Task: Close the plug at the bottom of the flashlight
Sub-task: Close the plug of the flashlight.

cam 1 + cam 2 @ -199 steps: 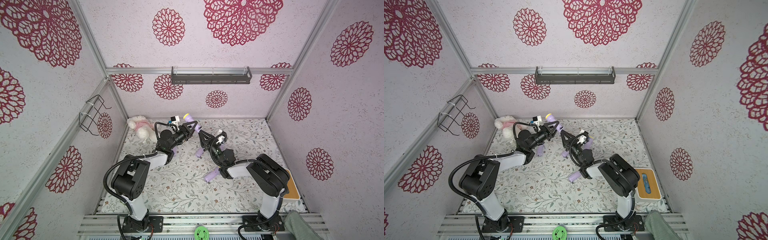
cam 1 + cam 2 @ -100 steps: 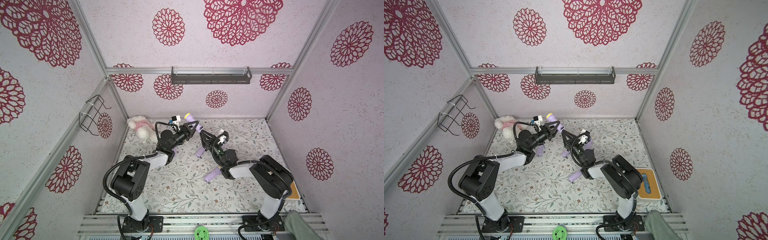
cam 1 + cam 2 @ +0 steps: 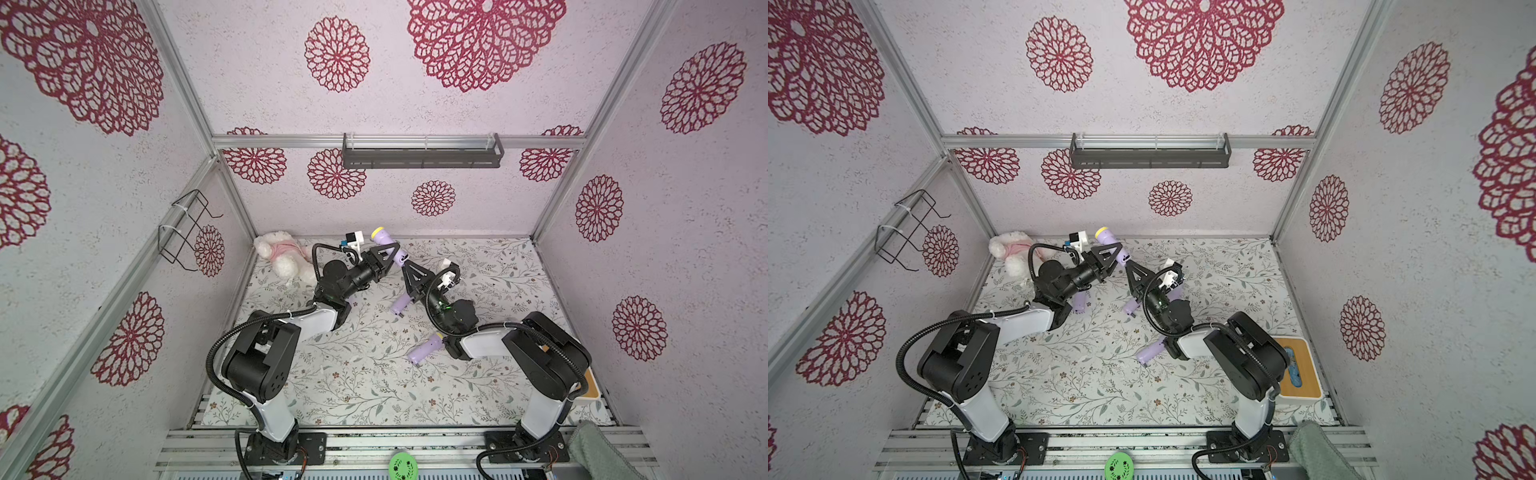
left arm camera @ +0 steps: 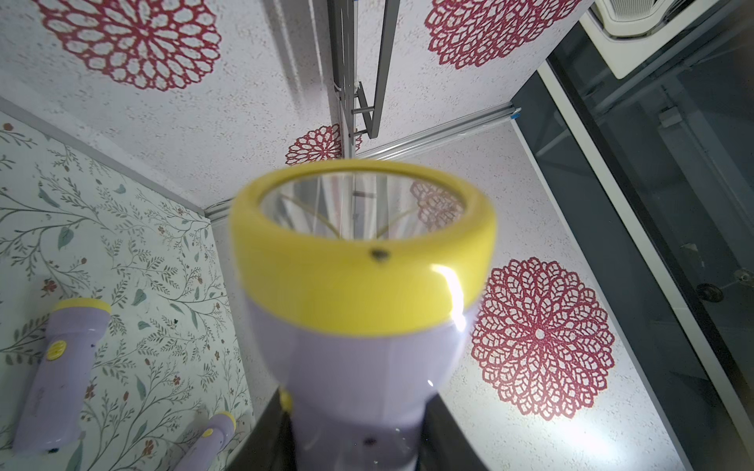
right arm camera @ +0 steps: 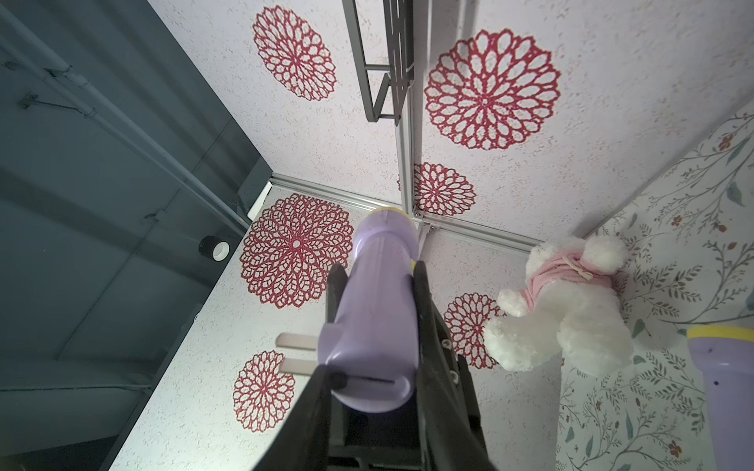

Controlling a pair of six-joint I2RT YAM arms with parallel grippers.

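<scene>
- The flashlight [image 3: 384,240] is up off the table. The left pincer [image 3: 390,250] is clamped about its lilac barrel. The yellow lens head juts out beyond that pincer's tips, and the base end points back toward the right pincer [image 3: 405,267].
- The right pincer's jaws stand either side of the base end, close against it (whether they press on it or only flank it, I cannot tell).
- The plug [image 5: 296,339] is not yet folded in: its two pale prongs stand out sideways from the base, just outside one right jaw.
- Handling, as I judge it: a light, stiff plastic shell, smooth and glossy, so apt to slip or twist in a grip. The lens looks like the fragile part. The barrel is the place to hold. The prongs probably swing on a hinge and want a push flat toward the base, not a squeeze.
- Around it: one spare flashlight [image 3: 400,300] lies on the floral table [image 3: 353,374] just below the right pincer, and a second spare flashlight [image 3: 424,348] lies back by that arm.
- A plush toy [image 3: 284,257] sits out beyond the left pincer's wrist, well apart.
- Nothing blocks the prongs, but with both pincers crowding the base, room for the push looks tight.
</scene>
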